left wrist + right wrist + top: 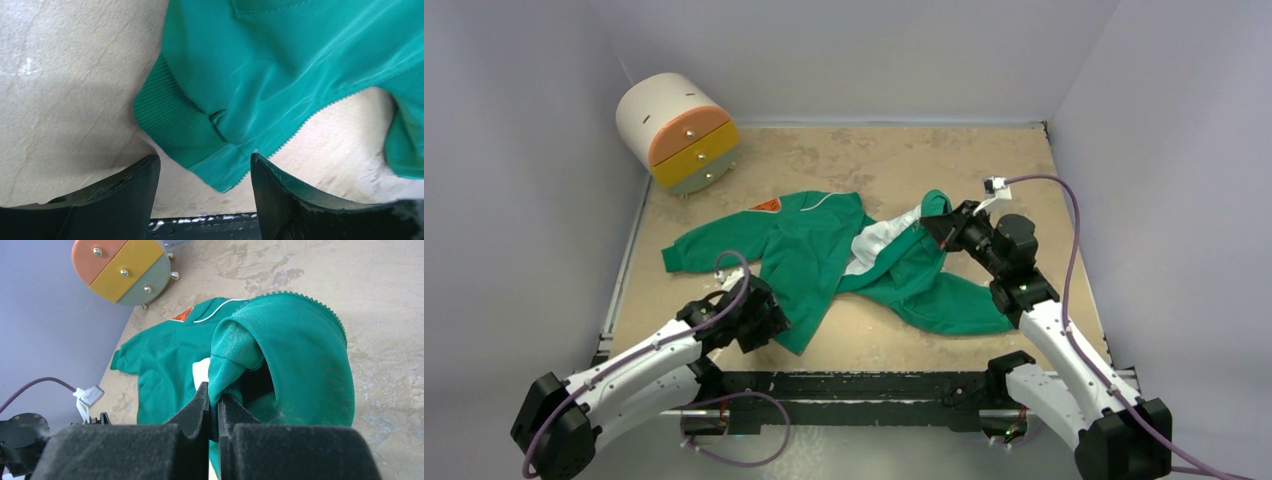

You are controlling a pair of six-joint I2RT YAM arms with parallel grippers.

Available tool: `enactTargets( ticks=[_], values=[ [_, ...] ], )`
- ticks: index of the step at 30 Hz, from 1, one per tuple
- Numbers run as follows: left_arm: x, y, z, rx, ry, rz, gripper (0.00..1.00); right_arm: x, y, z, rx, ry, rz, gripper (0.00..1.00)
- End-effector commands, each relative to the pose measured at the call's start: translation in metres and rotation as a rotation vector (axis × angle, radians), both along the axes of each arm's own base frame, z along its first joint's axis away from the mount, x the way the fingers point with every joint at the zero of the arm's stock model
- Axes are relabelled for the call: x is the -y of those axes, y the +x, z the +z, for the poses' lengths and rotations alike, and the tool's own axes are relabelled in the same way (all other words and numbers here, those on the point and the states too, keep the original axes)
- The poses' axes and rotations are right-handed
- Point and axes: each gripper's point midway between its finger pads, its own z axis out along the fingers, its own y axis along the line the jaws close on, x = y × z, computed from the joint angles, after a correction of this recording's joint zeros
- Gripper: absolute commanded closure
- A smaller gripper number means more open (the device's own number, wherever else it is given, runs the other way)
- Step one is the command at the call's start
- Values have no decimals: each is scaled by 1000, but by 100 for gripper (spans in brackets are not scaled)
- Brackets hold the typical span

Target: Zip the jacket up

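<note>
The green jacket [809, 250] lies crumpled and unzipped on the table, its pale lining [876, 240] showing in the middle and an orange patch [767, 206] near the collar. My right gripper [215, 397] is shut on a fold of the jacket's green fabric [295, 350], lifting it at the right side [936, 222]. My left gripper [205, 167] stands open just above the jacket's bottom corner, where the ribbed hem [170, 120] and the zipper teeth [300, 127] meet. Nothing is between its fingers [125, 190].
A round white drawer unit [679, 130] with orange, yellow and grey-green fronts lies at the back left. Grey walls close in the table on three sides. The black front edge [200, 222] of the table runs just under my left gripper.
</note>
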Motion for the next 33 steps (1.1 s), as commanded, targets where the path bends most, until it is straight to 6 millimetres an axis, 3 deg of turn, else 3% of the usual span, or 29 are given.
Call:
enactTargets(
  ticks=[1, 9, 12, 17, 21, 25, 33],
  values=[
    [-3, 14, -16, 58, -9, 102, 34, -4, -1, 18, 70, 32, 26, 100],
    [23, 27, -27, 126, -178, 108, 41, -2, -6, 20, 78, 29, 29, 100],
    [44, 37, -9, 201, -331, 101, 47, -4, -8, 18, 76, 35, 42, 100],
    [70, 51, 26, 320, -564, 93, 47, -7, -10, 18, 73, 45, 58, 100],
    [84, 47, 38, 333, -649, 30, 41, -7, -11, 19, 73, 44, 59, 100],
    [101, 33, 37, 281, -682, -94, 34, -6, -12, 18, 70, 41, 59, 100],
    [120, 19, 52, 322, -763, -263, 31, -6, -15, 16, 62, 45, 60, 100]
  ],
)
